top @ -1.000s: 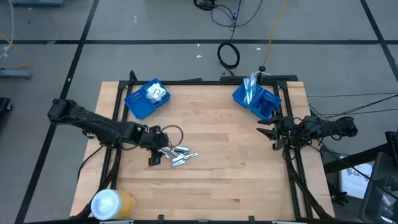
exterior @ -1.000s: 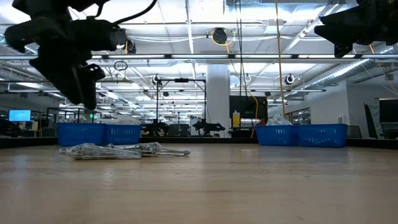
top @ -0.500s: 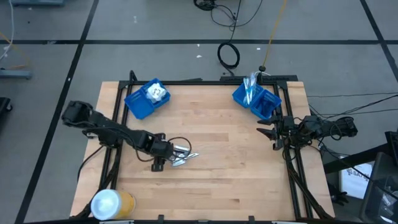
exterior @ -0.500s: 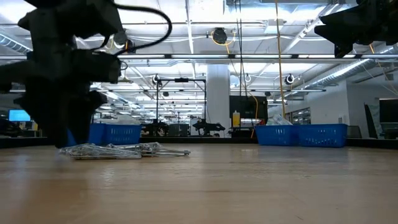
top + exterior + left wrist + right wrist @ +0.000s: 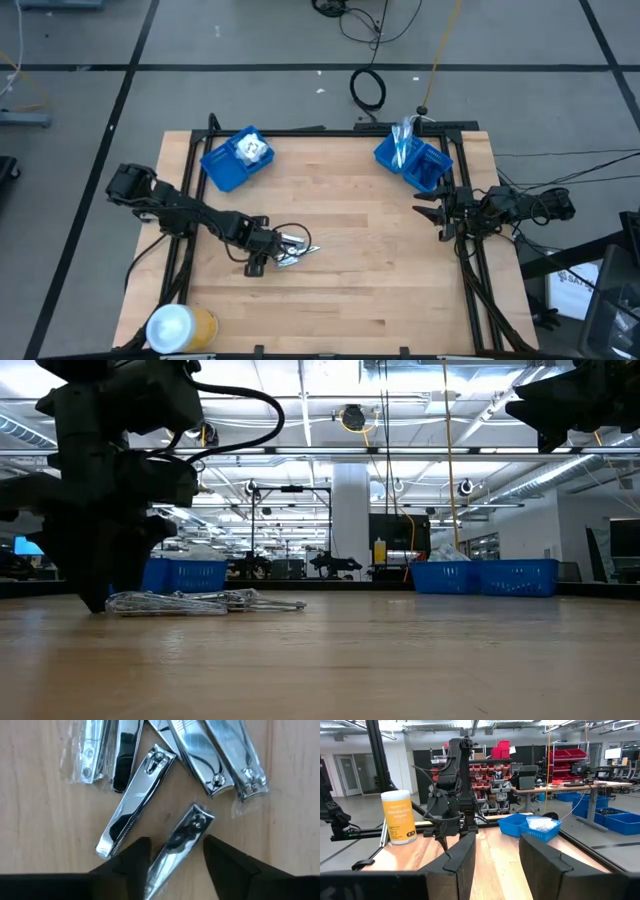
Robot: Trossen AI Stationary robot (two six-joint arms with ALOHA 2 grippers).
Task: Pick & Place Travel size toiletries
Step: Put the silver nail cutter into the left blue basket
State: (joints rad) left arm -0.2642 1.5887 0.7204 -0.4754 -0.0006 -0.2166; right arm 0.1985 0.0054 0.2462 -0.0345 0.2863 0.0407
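Your left end effector (image 5: 262, 262) has dropped from above the pile to the tabletop (image 5: 380, 270) over the last second, and its arm has swung so the elbow now sits closer in toward the tabletop. In the left wrist view its two dark fingers (image 5: 131, 860) stand apart, straddling one silver nail clipper (image 5: 181, 840) that lies flat on the wood between them; they have not closed on it. The other toiletries are more silver nail clippers (image 5: 292, 250), some in clear wrap, heaped just beyond that one and touching each other, in the front-left part of the tabletop. In the low view the same heap (image 5: 195, 601) lies flat beside the foot of the left arm.

Your right end effector (image 5: 432, 212) waits at the right edge of the tabletop, near the right blue bin (image 5: 413, 157), its fingers partly open and holding nothing. In the right wrist view those fingers (image 5: 462, 855) frame the left arm across the table.

A second blue bin (image 5: 232, 160) sits at the back left with a white item in it. A yellow-and-white canister (image 5: 178, 326) stands at the front-left corner.
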